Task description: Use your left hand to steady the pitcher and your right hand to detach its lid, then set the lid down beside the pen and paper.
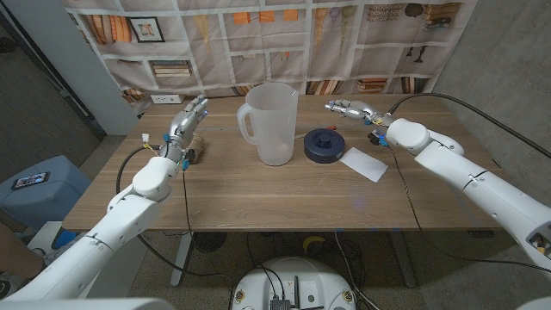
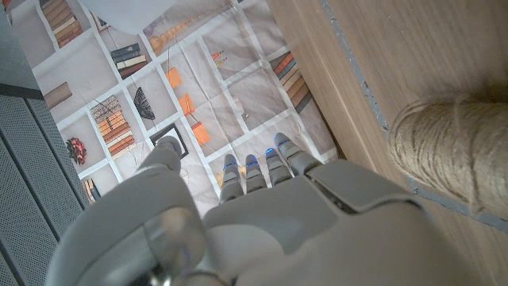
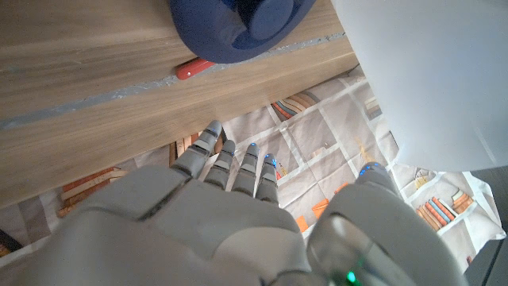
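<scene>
Pitcher (image 1: pixel 274 121): upright, lidless, mid-table.
Lid (image 1: pixel 325 145): on table, touching paper (image 1: pixel 364 164).
My left hand (image 1: pixel 187 123): fingers apart, empty.
My right hand (image 1: pixel 349 108): fingers apart, empty.

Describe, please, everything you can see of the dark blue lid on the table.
The lid is a round, dark blue disc of what looks like plastic, with a raised knob at its centre. It is already off the pitcher and lies on the wooden table just to the robot's right of it, at the corner of the white paper. In the right wrist view an orange-red pen pokes out beside it. Neither hand touches it.
</scene>
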